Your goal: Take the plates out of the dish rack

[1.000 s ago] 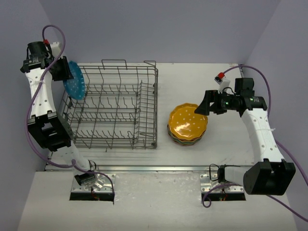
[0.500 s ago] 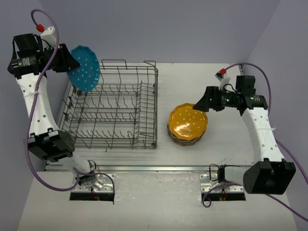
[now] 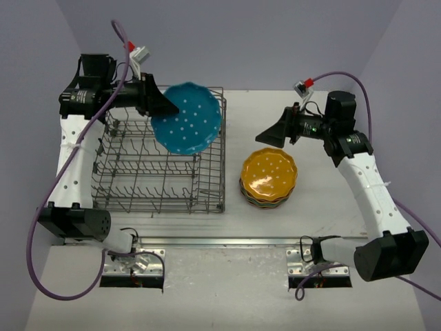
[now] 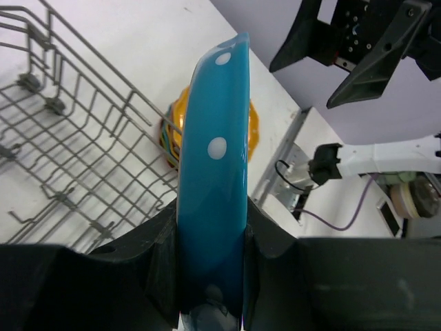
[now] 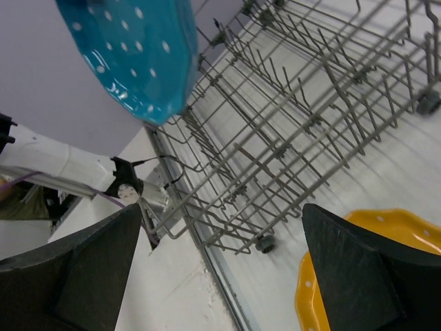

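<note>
My left gripper (image 3: 160, 107) is shut on the rim of a blue dotted plate (image 3: 187, 127), holding it in the air over the back right part of the grey wire dish rack (image 3: 131, 179). In the left wrist view that blue plate (image 4: 213, 179) stands edge-on between the fingers (image 4: 162, 255). No plates show in the rack. A stack of plates topped by an orange-yellow one (image 3: 269, 176) lies on the table right of the rack. My right gripper (image 3: 272, 132) hangs open above the stack's back edge, facing the rack; its fingers (image 5: 365, 265) are wide apart, nothing between them.
The dish rack (image 5: 296, 131) fills the left half of the white table (image 3: 324, 207). Purple-grey walls close in the back and both sides. A metal rail (image 3: 227, 241) runs along the table's near edge by the arm bases.
The left arm has lifted the blue plate from the rack's far left corner and swung it right, over the rack. The right gripper has moved up and left toward the rack, still open.
</note>
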Controlling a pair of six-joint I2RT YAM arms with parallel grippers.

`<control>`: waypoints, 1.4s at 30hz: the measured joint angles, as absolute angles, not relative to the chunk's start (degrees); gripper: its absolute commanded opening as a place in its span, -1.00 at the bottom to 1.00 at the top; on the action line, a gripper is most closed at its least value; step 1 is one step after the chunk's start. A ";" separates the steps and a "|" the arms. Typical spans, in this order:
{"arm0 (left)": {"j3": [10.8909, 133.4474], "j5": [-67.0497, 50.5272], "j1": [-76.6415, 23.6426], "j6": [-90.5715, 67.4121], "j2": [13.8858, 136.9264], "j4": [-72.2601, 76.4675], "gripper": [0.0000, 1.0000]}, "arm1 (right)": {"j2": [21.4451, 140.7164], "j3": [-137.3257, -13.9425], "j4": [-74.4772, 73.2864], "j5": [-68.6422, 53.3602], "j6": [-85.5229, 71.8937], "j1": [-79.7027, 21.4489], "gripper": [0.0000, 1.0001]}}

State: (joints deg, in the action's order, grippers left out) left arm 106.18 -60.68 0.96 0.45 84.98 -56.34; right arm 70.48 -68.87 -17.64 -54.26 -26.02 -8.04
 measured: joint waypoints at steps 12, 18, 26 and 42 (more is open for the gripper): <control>100.76 -61.53 -6.57 -0.03 85.64 -55.13 -1.00 | 81.72 -78.91 -13.31 -52.62 -27.45 -18.80 0.98; 100.75 -62.41 -8.14 -0.03 86.53 -55.07 -1.00 | 86.38 -82.24 -14.20 -51.68 -27.05 -22.00 0.86; 100.78 -62.80 -9.39 -0.01 87.44 -54.64 -1.00 | 88.98 -83.61 -12.05 -55.36 -28.38 -24.78 -0.55; 102.27 -60.70 -9.41 -0.98 87.39 -52.72 1.00 | 88.95 -79.56 -12.49 -58.96 -30.34 -22.44 -1.00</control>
